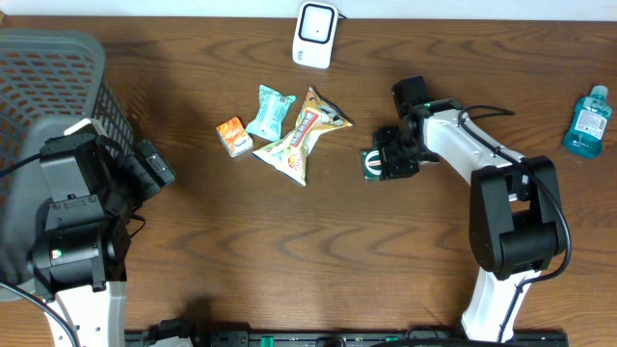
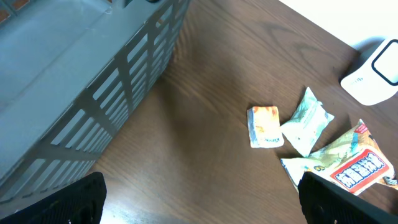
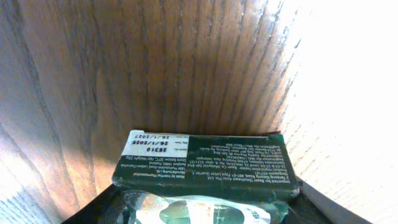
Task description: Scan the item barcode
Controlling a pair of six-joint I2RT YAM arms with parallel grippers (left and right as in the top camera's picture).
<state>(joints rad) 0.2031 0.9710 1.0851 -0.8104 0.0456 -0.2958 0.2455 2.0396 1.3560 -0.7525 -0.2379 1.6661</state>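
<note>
One brown wood-grain table [image 1: 289,251] lies under the green box [image 3: 199,163].

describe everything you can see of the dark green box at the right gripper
The dark green box looks like thin cardboard. The side facing the right wrist camera carries fine white print and a white patch with stamped dates; a paler picture shows on the face below. No barcode shows. It rests on the wooden table between the fingers of the right gripper; whether they grip it is unclear.
</note>
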